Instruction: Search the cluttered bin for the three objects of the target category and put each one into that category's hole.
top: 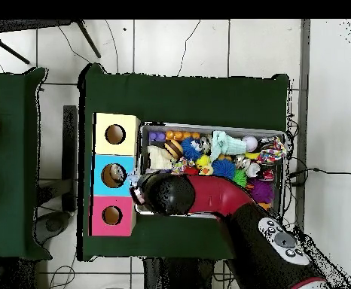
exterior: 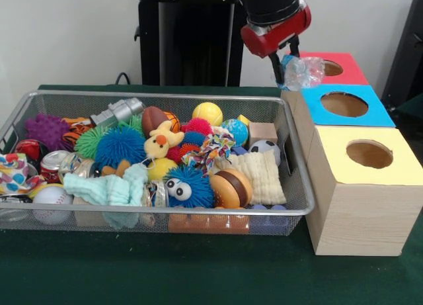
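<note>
Red and black robot arm point(exterior: 274, 17): cut off by the front view's top edge. One gripper fingertip hidden behind the crumpled clear plastic bottle point(exterior: 303, 71). Overhead: arm covers the near part of the silver wire mesh bin point(top: 282, 135); some bin contents still identifiable there.
</note>
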Available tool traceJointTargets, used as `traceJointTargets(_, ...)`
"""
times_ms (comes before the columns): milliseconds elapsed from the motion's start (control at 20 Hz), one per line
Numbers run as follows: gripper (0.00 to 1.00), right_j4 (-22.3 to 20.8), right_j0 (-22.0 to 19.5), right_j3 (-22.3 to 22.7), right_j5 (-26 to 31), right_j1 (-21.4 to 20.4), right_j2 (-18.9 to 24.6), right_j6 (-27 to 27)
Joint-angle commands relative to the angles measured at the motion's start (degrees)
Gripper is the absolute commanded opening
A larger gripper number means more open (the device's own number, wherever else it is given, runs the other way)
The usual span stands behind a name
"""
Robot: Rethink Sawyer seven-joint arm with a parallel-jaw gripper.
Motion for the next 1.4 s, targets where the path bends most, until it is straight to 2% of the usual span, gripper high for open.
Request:
traceJointTargets(50,0.00,-2.7,-3.4,4.5,-10.0,6.8,10.9,0.7)
traceJointTargets(400,0.00,-5.3,-6.8,5.6,-12.7,10.0,16.8,-0.1)
traceJointTargets(750,0.00,-7.4,-9.0,5.7,-9.2,11.3,20.7,-1.3)
traceJointTargets(1150,0.00,-12.9,-10.3,4.1,-13.5,17.1,22.2,-1.2)
traceJointTargets(1400,0.00,-19.4,-11.0,0.8,-16.4,21.4,22.7,-3.7)
